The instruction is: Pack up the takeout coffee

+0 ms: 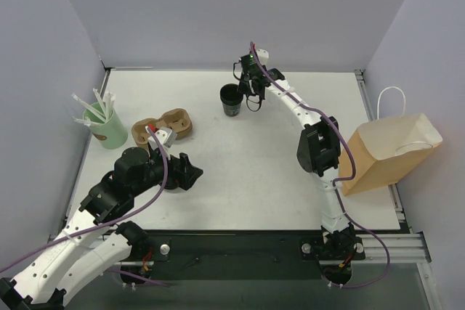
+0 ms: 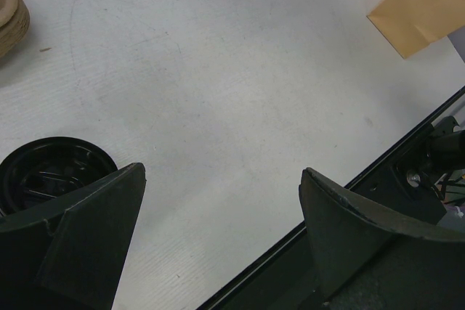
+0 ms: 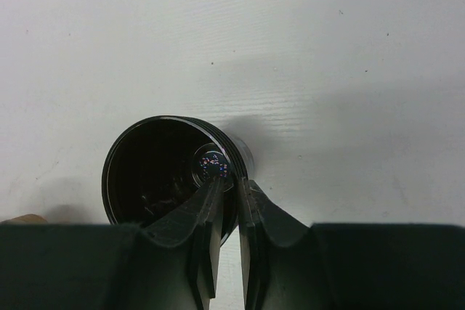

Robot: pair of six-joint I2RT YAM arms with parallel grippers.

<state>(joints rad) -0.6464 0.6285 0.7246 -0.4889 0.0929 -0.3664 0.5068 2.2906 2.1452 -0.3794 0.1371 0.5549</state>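
The coffee cup [image 1: 232, 99], small and black, stands upright on the far middle of the tabletop [image 1: 247, 179]. The right claw [image 1: 243, 99] reaches it from the right. In the right wrist view the claw [image 3: 231, 186] is narrow, around the cup's [image 3: 156, 172] right rim with one finger inside and one outside. The cup's top looks dark and glossy; no lid is on it.

The left claw [image 1: 190, 172] is raised over the near left of the tabletop, wide and holding nothing. In its wrist view, a squat black stack [image 2: 51, 172] sits just beside the left finger [image 2: 94, 237].

A paper bag [image 1: 392, 152] lies tilted at the right edge, well apart from the cup. A brown cup carrier [image 1: 163, 127] and a green cup of straws [image 1: 105, 130] sit at the left.
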